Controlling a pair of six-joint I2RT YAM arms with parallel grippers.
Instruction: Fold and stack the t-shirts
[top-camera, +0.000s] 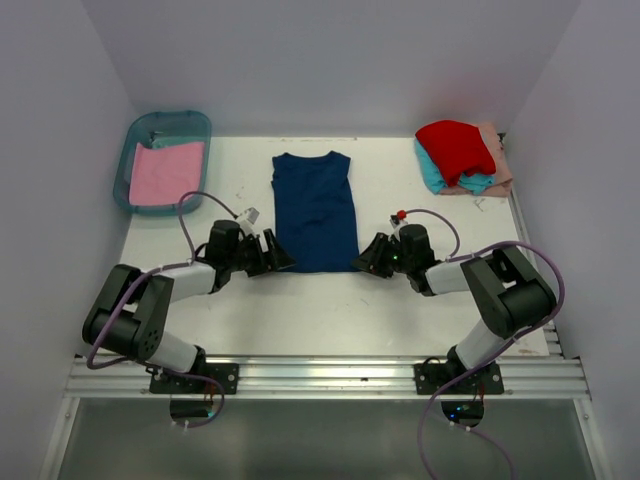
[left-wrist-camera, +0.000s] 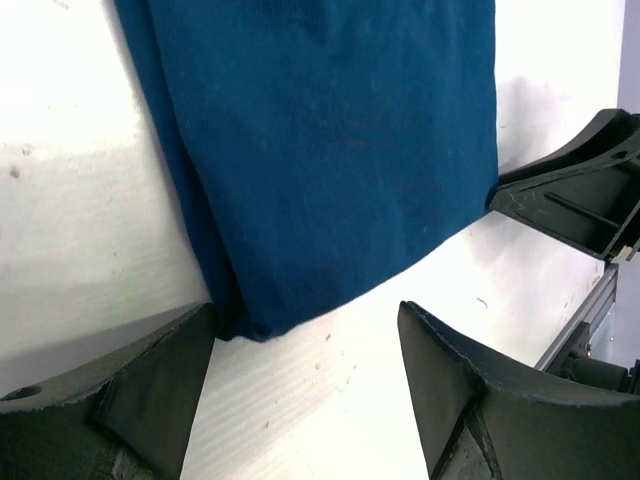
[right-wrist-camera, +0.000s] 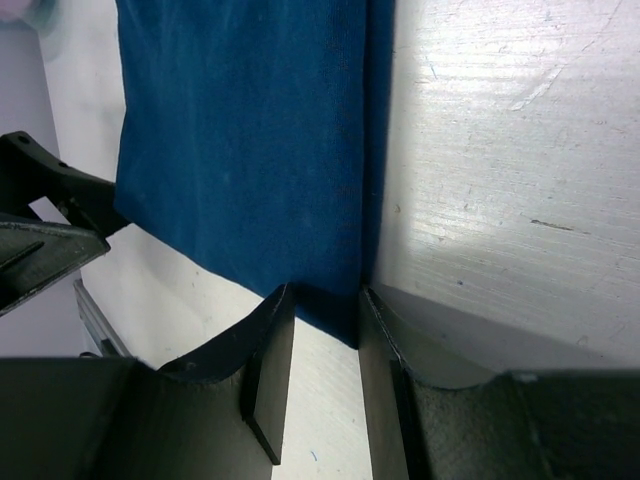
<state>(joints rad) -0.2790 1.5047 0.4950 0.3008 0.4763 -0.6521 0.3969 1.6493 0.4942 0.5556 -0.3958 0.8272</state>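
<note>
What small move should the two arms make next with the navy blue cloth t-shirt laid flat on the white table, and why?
Probably close both grippers on the near hem. The navy blue t-shirt lies flat and its sides look folded in. The left gripper stands open and the right gripper is closing, each around a hem corner, with nothing gripped yet.

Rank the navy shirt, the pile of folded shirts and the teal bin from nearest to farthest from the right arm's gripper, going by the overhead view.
1. The navy shirt, flat in the middle; the right gripper sits at its near right corner.
2. The pile of folded shirts, far back on the right.
3. The teal bin, far back on the left, beyond the navy shirt.
</note>
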